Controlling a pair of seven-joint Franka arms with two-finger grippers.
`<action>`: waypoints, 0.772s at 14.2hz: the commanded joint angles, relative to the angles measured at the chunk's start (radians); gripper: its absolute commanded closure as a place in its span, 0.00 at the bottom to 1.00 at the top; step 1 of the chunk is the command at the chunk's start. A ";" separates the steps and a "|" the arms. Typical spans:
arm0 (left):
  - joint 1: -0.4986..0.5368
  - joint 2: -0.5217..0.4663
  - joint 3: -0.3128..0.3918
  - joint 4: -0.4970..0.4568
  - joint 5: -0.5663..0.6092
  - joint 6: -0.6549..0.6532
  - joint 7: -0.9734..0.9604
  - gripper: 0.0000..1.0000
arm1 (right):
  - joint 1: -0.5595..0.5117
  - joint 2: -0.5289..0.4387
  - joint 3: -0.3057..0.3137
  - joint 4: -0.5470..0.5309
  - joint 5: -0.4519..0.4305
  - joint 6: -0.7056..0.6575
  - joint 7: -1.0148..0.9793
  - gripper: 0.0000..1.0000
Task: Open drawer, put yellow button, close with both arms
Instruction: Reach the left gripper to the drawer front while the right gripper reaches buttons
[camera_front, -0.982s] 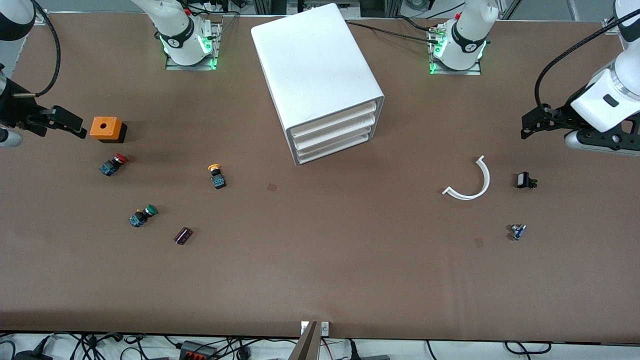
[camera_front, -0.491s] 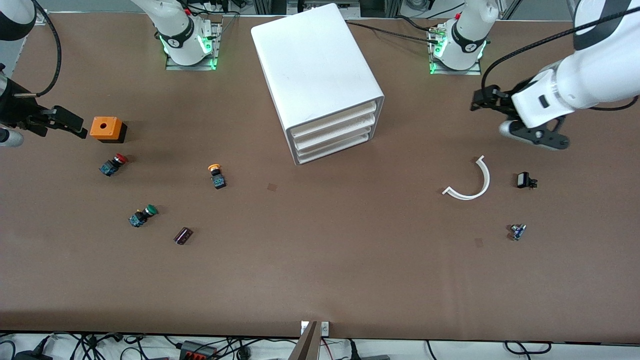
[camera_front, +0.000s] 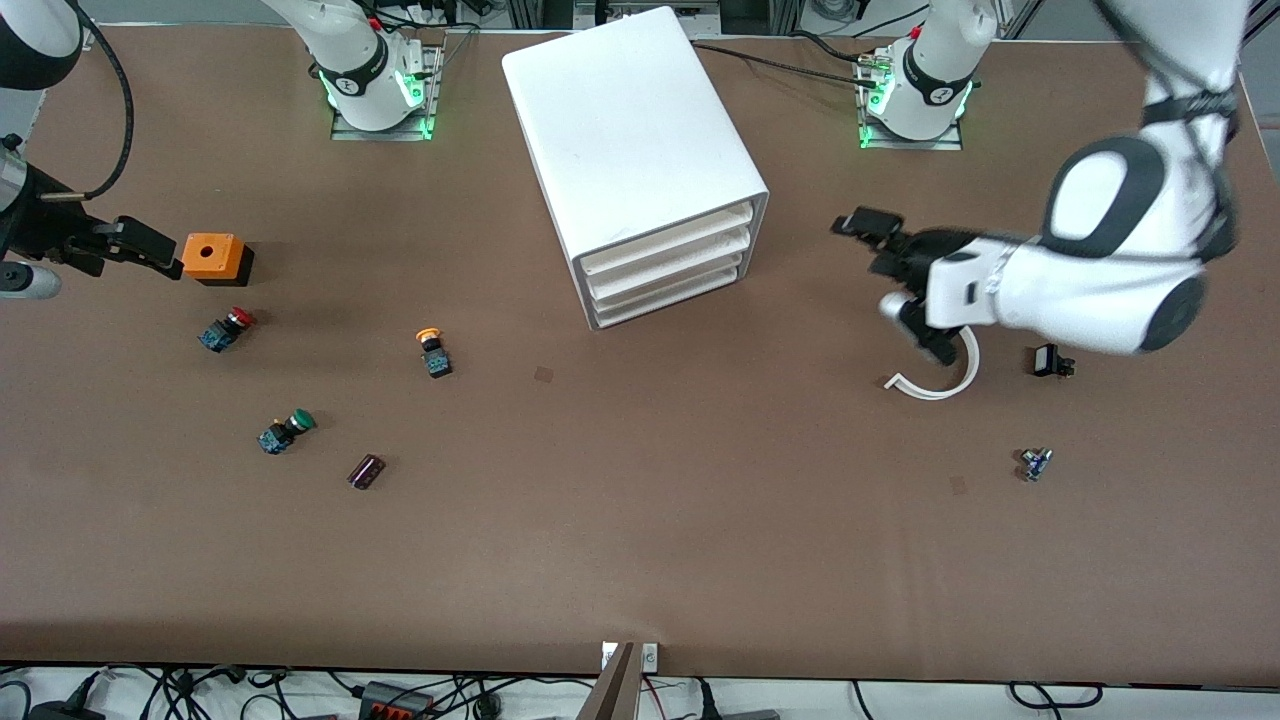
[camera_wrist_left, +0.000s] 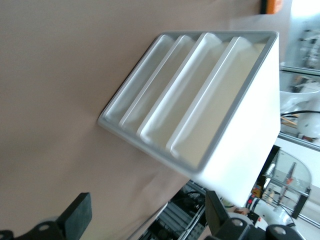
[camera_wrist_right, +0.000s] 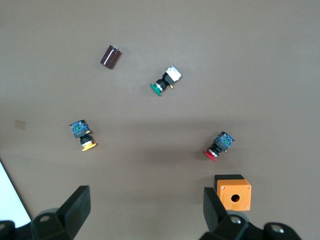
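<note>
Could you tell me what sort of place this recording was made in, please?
Most likely a robotics lab bench: two arms bolted to a brown-covered table, loose cables along its edge, and test props laid out, such as a white drawer cabinet and push-button switches like the yellow button.

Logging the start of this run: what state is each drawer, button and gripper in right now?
drawer: shut, topmost of four.
three lower drawers: shut.
yellow button: lying on the table, untouched.
left gripper: open, empty, over the table beside the cabinet.
right gripper: open, empty, next to the orange box.
</note>
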 joint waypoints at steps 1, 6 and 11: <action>-0.026 0.047 -0.082 0.020 -0.057 0.113 0.033 0.00 | 0.038 0.043 0.007 -0.001 0.013 0.008 -0.007 0.00; -0.045 0.092 -0.135 -0.058 -0.150 0.232 0.062 0.00 | 0.109 0.196 0.015 0.011 0.094 0.067 -0.007 0.00; -0.042 0.078 -0.141 -0.183 -0.240 0.267 0.212 0.21 | 0.205 0.336 0.015 0.008 0.098 0.199 -0.007 0.00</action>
